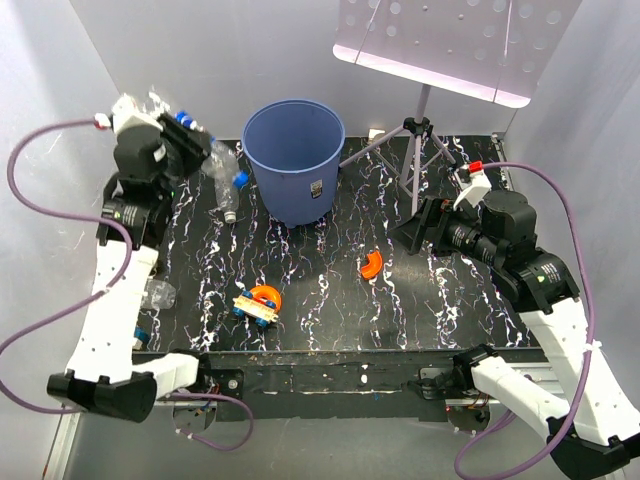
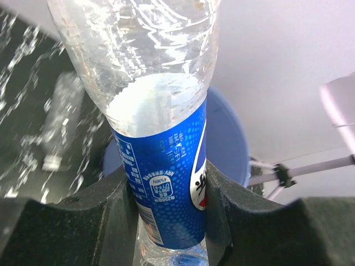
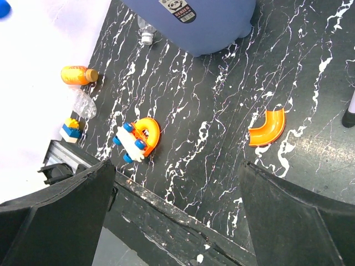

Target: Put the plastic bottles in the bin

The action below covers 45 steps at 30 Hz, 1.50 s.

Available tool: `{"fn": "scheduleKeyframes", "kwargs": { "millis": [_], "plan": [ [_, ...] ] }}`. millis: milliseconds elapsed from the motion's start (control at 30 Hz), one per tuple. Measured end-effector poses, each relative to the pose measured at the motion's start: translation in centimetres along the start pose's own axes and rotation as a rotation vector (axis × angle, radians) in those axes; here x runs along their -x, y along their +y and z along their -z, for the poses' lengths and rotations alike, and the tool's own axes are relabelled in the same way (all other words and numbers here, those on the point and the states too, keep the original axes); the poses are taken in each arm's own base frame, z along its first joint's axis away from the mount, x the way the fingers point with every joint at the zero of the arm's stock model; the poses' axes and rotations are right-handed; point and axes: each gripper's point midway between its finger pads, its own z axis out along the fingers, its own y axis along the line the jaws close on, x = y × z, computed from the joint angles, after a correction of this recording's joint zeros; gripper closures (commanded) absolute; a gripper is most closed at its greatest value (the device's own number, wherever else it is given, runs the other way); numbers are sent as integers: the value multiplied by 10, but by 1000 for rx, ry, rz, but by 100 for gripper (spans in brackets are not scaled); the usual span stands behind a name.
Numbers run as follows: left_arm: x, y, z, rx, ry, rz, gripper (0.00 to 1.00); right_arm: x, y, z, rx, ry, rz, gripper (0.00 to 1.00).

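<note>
Left wrist view: my left tool (image 2: pixel 166 188) is pinching a clear bottle (image 2: pixel 150 66) across its blue label, one finger (image 2: pixel 111 210) pressed on each side. The bottle's crinkled body reaches up out of the view. Behind it, just past the fingers, shows the blue wall of the bin (image 2: pixel 230 144).

From the top camera, that tool (image 1: pixel 188 142) is raised near the far left corner of the table (image 1: pixel 330 310). The bin (image 1: pixel 293 160) stands upright by the far edge, a little left of the middle, just to the right of my grip. A second clear bottle (image 1: pixel 226 185) lies on the table between the tool and the bin. A third clear bottle (image 1: pixel 158 293) lies by the left edge, beside my left arm, and the right wrist camera shows a small orange bottle (image 3: pixel 79 75) near it.

My right tool (image 3: pixel 175 166) is spread wide with nothing between its fingers, raised over the right half of the table, well apart from the bin. Below it lie an orange curved piece (image 3: pixel 267 126) and a wheeled toy (image 3: pixel 137 138).
</note>
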Motion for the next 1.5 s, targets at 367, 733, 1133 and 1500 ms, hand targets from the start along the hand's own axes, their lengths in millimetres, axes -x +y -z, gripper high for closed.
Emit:
{"fn": "scheduleKeyframes", "kwargs": {
  "millis": [367, 733, 1133, 1500],
  "plan": [
    [-6, -104, -115, -164, 51, -137, 65, -4, -5, 9, -34, 0, -4, 3],
    [-91, -103, -183, -111, 230, -231, 2, -6, -9, 24, -67, -20, -4, 3],
    [8, -2, -2, 132, -14, -221, 2, -10, -9, 4, -44, 25, -12, 3],
    [-58, 229, 44, 845, 143, -102, 2, -16, -10, -12, -23, 83, -23, 3]
  ]
}}
